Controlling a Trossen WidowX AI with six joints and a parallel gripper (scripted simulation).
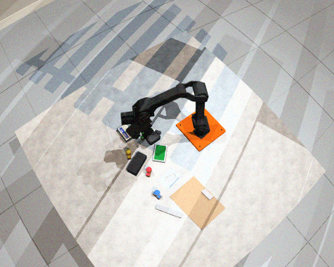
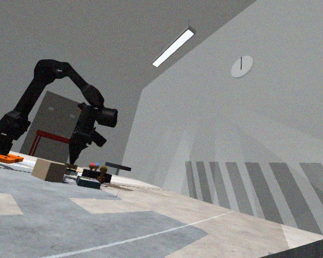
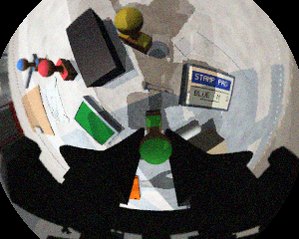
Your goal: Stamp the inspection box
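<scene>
Pale bench, green stamp between hand's fingers

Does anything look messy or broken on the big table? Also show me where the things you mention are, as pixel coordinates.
Nothing looks spilled or broken. The yellow stamp (image 1: 128, 153) (image 3: 130, 22), red stamp (image 1: 148, 171) (image 3: 49, 69) and blue stamp (image 1: 156, 193) (image 3: 24, 64) are scattered, not lined up, but that seems harmless.

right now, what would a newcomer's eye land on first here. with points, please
Probably the bright orange base plate (image 1: 213, 130) (image 2: 2, 158) under the black arm. Next, the green-knobbed stamp (image 3: 155, 149), held in the gripper (image 3: 155, 131), with the green ink pad (image 1: 160, 152) (image 3: 95, 122) close by. The red stamp (image 1: 148, 169) (image 3: 48, 69) and blue stamp (image 1: 156, 193) (image 3: 23, 64) also stand out against the pale bench.
</scene>
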